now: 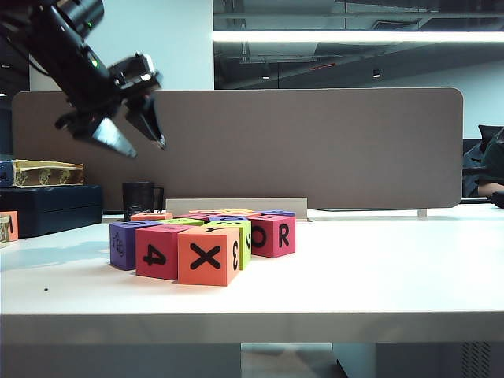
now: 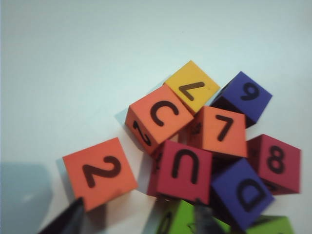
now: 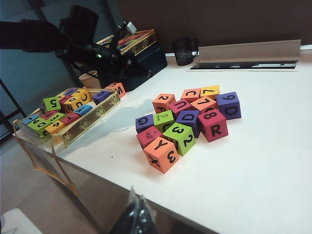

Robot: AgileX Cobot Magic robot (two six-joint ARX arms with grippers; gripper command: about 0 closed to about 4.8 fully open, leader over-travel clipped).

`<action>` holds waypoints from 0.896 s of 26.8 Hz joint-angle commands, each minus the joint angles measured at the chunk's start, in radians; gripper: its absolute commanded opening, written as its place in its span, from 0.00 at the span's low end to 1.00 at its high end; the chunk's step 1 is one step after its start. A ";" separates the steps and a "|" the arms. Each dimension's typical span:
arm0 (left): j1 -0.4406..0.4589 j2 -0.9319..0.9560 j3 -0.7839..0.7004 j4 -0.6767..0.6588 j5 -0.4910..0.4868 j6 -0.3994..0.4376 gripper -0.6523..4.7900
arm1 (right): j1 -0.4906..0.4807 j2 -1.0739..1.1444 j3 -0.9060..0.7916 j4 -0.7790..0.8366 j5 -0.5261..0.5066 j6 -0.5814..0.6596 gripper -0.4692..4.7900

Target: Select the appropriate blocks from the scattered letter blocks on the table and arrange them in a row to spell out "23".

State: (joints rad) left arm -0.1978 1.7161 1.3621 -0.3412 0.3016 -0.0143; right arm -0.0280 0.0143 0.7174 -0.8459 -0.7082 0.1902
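Letter blocks (image 1: 206, 244) cluster mid-desk (image 1: 378, 276); foam, likely light and squashy, grip opposite flat faces. Left tool (image 1: 130, 130) hovers above, fingers apart. Right tool is shut and empty.

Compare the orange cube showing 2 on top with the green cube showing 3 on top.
The orange 2 cube sits on the pile's far side, under the open left gripper; the green 3 cube sits near the front. The orange one stands slightly apart from its neighbours, while the green one is packed among others. Both are same-sized cubes with black characters, resting on the table.
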 commanded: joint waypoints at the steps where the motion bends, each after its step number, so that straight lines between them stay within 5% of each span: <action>1: -0.006 0.035 0.005 0.021 -0.072 0.007 0.71 | 0.000 -0.011 0.004 0.013 -0.005 0.000 0.09; 24: -0.014 0.208 0.005 0.142 -0.107 -0.028 0.77 | 0.000 -0.011 0.003 0.013 0.018 -0.008 0.09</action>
State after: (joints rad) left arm -0.2066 1.9205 1.3628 -0.2203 0.1967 -0.0418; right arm -0.0280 0.0143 0.7174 -0.8463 -0.6926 0.1860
